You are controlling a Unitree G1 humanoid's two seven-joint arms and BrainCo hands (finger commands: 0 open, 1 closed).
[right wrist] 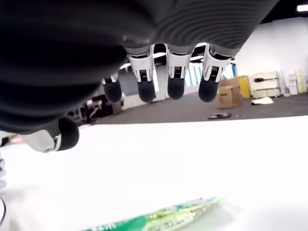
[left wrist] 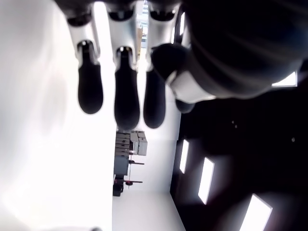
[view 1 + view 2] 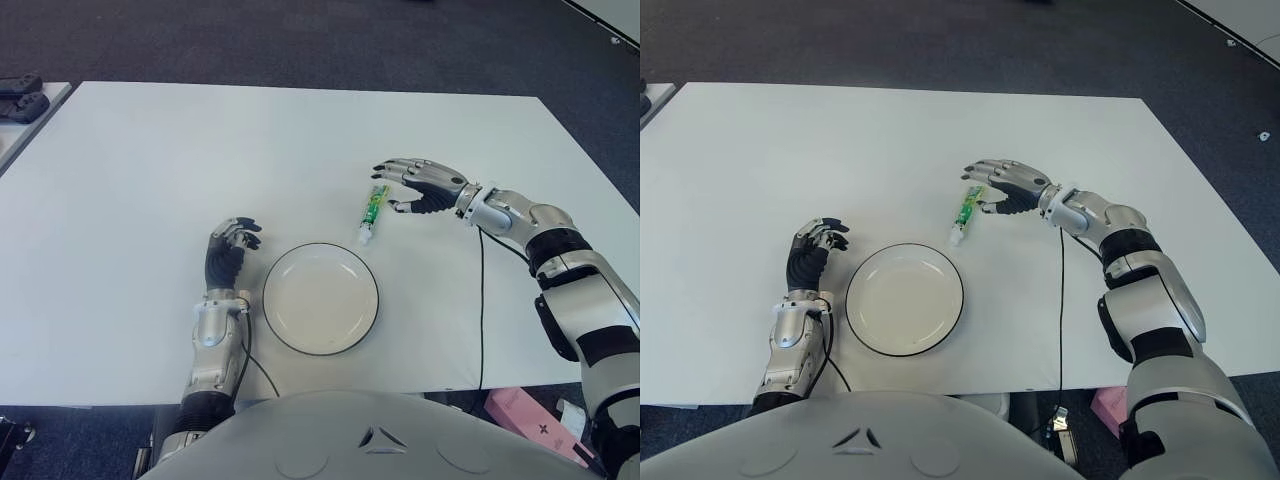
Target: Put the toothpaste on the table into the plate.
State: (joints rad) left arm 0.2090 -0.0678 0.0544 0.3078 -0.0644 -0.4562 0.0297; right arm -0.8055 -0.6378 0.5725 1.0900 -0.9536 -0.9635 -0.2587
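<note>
A small green and white toothpaste tube point(image 3: 373, 212) lies on the white table point(image 3: 150, 180), just beyond the far right rim of a round white plate point(image 3: 320, 298) with a dark edge. My right hand point(image 3: 412, 187) hovers over the tube's far end with fingers spread and nothing held; the right wrist view shows the tube point(image 1: 159, 220) lying below the open fingers point(image 1: 175, 89). My left hand point(image 3: 229, 246) shows just left of the plate, fingers loosely curled, holding nothing.
A black cable point(image 3: 481, 300) runs from my right wrist across the table to its near edge. A dark device point(image 3: 20, 98) sits on a neighbouring table at far left. A pink box point(image 3: 530, 418) lies on the floor at lower right.
</note>
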